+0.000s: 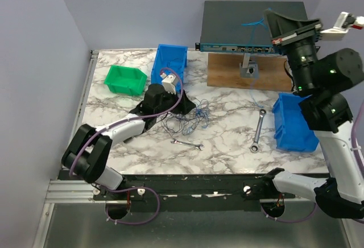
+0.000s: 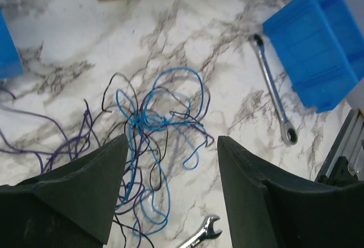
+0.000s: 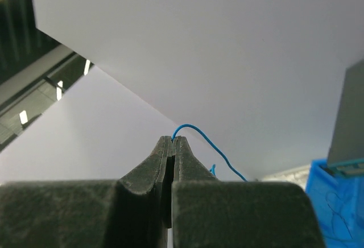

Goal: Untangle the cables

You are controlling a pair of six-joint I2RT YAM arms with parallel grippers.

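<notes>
The cables (image 1: 190, 120) lie in a loose tangle of blue, black and purple thin wires on the marble table. In the left wrist view the tangle (image 2: 153, 117) lies just ahead of and between my fingers. My left gripper (image 2: 172, 141) is open and empty, low over the tangle's near edge; in the top view it (image 1: 189, 104) is at the tangle's left side. My right gripper (image 3: 173, 140) is shut on one blue wire (image 3: 207, 140), raised high at the back right (image 1: 267, 20). That wire (image 1: 254, 24) trails from the tips down toward the table.
A green bin (image 1: 125, 79) and a blue bin (image 1: 170, 60) stand at the back left. Another blue bin (image 1: 293, 125) is at the right, with a ratchet wrench (image 1: 257, 129) beside it. A small wrench (image 1: 187, 143) lies near the tangle. A black box (image 1: 250, 26) sits over a wooden board (image 1: 227, 71) at the back.
</notes>
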